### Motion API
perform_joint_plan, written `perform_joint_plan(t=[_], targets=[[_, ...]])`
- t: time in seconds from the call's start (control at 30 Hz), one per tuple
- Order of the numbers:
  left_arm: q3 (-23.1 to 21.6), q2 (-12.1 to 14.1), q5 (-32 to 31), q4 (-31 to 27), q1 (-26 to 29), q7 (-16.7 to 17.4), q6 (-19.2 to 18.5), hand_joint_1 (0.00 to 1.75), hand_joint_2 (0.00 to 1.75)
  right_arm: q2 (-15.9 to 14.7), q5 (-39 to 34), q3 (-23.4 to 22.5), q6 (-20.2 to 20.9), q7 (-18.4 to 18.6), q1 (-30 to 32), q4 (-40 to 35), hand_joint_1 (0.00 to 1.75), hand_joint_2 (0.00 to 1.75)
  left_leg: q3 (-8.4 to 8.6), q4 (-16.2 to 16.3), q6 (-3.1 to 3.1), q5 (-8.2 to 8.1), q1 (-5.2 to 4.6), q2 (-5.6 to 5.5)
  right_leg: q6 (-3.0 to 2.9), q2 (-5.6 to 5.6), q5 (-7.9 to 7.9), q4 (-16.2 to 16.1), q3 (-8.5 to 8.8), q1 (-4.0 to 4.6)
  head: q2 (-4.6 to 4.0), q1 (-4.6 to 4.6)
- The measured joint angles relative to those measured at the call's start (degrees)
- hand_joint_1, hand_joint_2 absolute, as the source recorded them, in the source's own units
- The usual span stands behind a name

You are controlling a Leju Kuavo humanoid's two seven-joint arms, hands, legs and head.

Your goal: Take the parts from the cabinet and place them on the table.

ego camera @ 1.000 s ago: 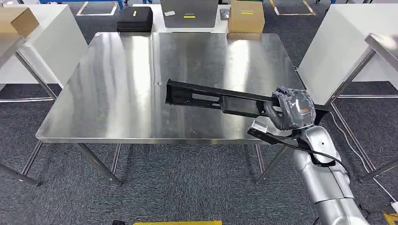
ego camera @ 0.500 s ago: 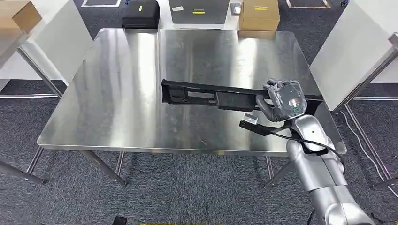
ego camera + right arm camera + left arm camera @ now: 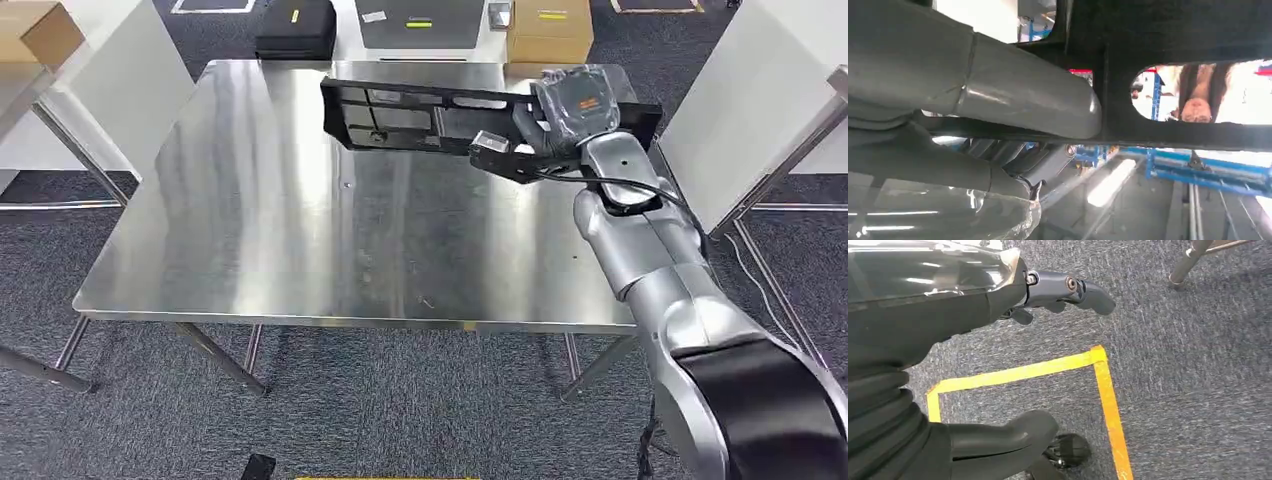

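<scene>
1. My left hand point(image 3: 1058, 292) hangs over grey carpet and a yellow floor line point(image 3: 1108, 405), fingers slack, holding nothing.
2. My right hand point(image 3: 572, 105), upper right of frame, has its fingers clamped around the long black part point(image 3: 400, 112).
3. I see the part above the steel counter point(image 3: 250, 220), near its far edge.

The right arm point(image 3: 650, 250) is silver with a black upper section; a black cable point(image 3: 620, 183) runs to its grey, plastic-wrapped hand point(image 3: 572, 105).
</scene>
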Motion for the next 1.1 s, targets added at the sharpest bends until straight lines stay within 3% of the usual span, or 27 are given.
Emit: perform_joint_plan(t=[0.4, 0.57, 0.67, 0.7, 0.8, 0.83, 1.1], targets=[[0.17, -0.13, 0.07, 0.02, -0.05, -0.54, 0.87, 0.0, 1.75, 2.38, 0.41, 0.17, 0.33, 2.51, -2.41, 9.52, 1.75, 0.0, -0.05, 0.02, -0.01, -0.01, -0.23, 0.01, 0.01, 0.01, 0.0, -0.03, 0.09, -0.01, 0.0, 0.24], [-0.24, -0.37, -2.82, 0.02, -0.05, -2.93, 7.3, 0.0, 1.75, 2.4, 2.16, 0.17, -0.72, 2.27, -2.29, 10.9, 1.75, 0.0, -0.04, 0.03, -0.01, -0.02, -0.26, 0.0, 0.01, 0.01, 0.0, -0.04, 0.08, -0.04, 0.0, 0.22], [-0.48, -0.66, -3.5, 0.02, -0.07, -3.28, 7.72, 0.0, 1.75, 2.14, 2.54, 0.17, -2.12, 1.46, -2.06, 11.58, 1.75, 0.0, -0.04, 0.03, -0.01, -0.02, -0.26, 0.02, 0.01, 0.01, 0.0, -0.04, 0.05, -0.15, 0.0, 0.22], [-0.61, -0.72, -3.83, 0.02, -0.07, -3.32, 7.76, 0.0, 1.75, 2.05, 2.6, 0.17, -2.16, 1.46, -2.02, 11.78, 0.0, 1.75, -0.04, 0.03, -0.01, -0.02, -0.26, 0.02, 0.01, 0.01, 0.0, -0.04, 0.05, -0.15, 0.0, 0.24], [-0.72, -0.98, -3.83, 0.02, -0.07, -3.58, 7.19, 0.0, 1.75, 1.75, 2.51, 0.15, -2.67, 1.38, -1.74, 12.25, 0.0, 1.75, -0.04, 0.04, -0.01, -0.02, -0.26, 0.01, 0.01, 0.01, 0.0, -0.04, -0.01, -0.18, 0.0, 0.24], [-0.72, -1.03, -3.82, 0.02, -0.07, -3.63, 7.1, 0.0, 0.0, 1.64, 2.51, 0.17, -2.89, 1.22, -1.65, 12.34, 0.0, 1.75, -0.04, 0.04, -0.01, -0.02, -0.26, 0.01, 0.01, 0.01, 0.0, -0.04, -0.01, -0.18, 0.0, 0.22], [-0.68, -1.07, -3.28, 0.02, -0.08, -3.13, 8.15, 0.0, 0.0, 0.41, 2.71, -0.09, -3.15, 1.22, -1.46, 12.56, 0.0, 1.75, -0.03, 0.03, -0.01, -0.03, -0.25, 0.03, 0.01, 0.01, 0.0, -0.04, -0.03, -0.18, 0.0, 0.22]])
